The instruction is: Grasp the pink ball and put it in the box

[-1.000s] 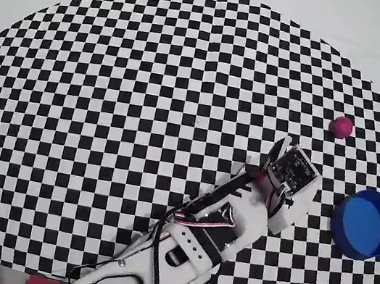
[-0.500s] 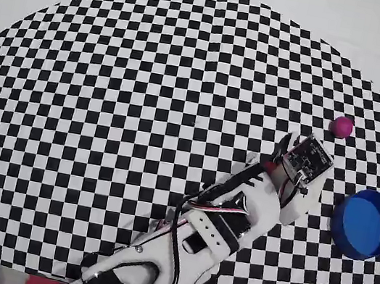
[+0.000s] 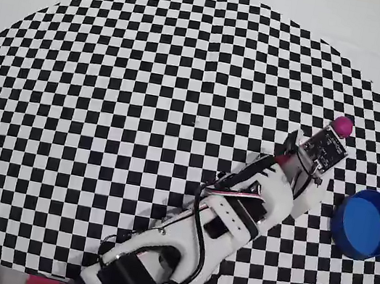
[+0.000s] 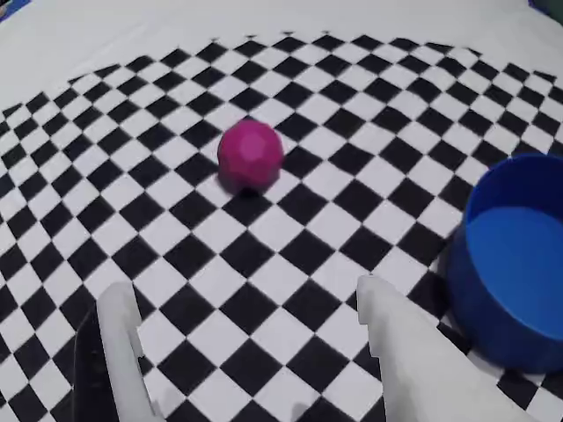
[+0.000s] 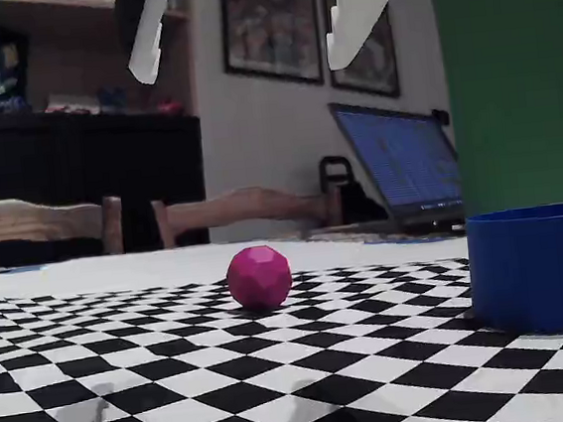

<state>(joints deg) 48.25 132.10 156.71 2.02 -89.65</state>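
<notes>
The pink ball [image 3: 342,125] rests on the checkered cloth at the right of the overhead view, just beyond the arm's wrist camera board. In the wrist view the pink ball [image 4: 251,154] lies ahead of my gripper [image 4: 242,288], a few squares away, nearly centred between the two white fingers. The jaws stand wide apart, open, with only cloth between them. From the fixed view my gripper [image 5: 240,70] hangs well above the ball [image 5: 259,277]. The box [image 3: 336,221], a round blue container, sits to the ball's right [image 4: 501,299] [image 5: 536,266], and nothing shows inside it.
The white arm [image 3: 219,228] stretches from the bottom edge up to the right over the checkered cloth [image 3: 145,105]. A green upright object [image 5: 513,79] rises behind the box, with an open laptop [image 5: 407,164] and chairs further back.
The arm has stretched up and to the right. Its wrist has gone from the middle right of the cloth to right beside the ball. Ball and box have not moved.
</notes>
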